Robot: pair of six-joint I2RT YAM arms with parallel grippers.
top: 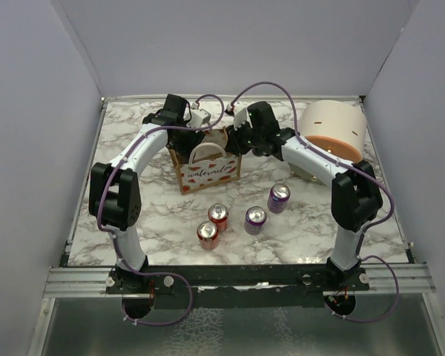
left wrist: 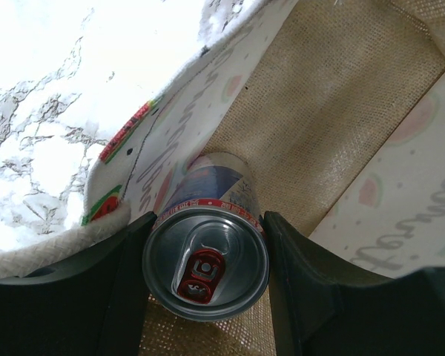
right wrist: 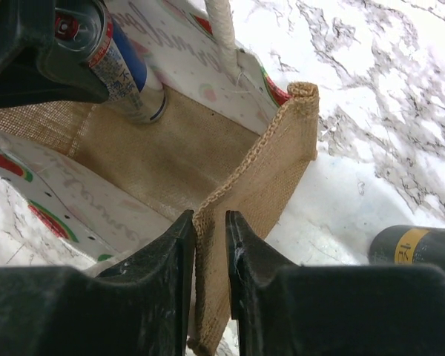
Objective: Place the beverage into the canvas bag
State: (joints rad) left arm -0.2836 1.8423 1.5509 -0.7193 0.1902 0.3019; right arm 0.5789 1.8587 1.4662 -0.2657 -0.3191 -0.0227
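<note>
The canvas bag (top: pixel 205 173) stands at mid-table, tan with a white lettered panel and watermelon slices. My left gripper (top: pixel 206 123) reaches down into it and is shut on a beverage can (left wrist: pixel 205 263) with a silver top and red tab; the black fingers (left wrist: pixel 300 285) press both sides. The can hangs tilted low inside the burlap interior (left wrist: pixel 334 111), its base near the floor. It also shows in the right wrist view (right wrist: pixel 117 63). My right gripper (right wrist: pixel 210 237) is opening around the bag's burlap side wall (right wrist: pixel 263 182) at its top edge, on the bag's right side (top: pixel 237 139).
Two red cans (top: pixel 218 216) (top: pixel 208 234) and two purple cans (top: pixel 255 219) (top: pixel 279 198) stand in front of the bag. A large peach-and-yellow domed container (top: pixel 331 130) sits at the back right. A dark can (right wrist: pixel 415 248) lies at the right wrist view's edge.
</note>
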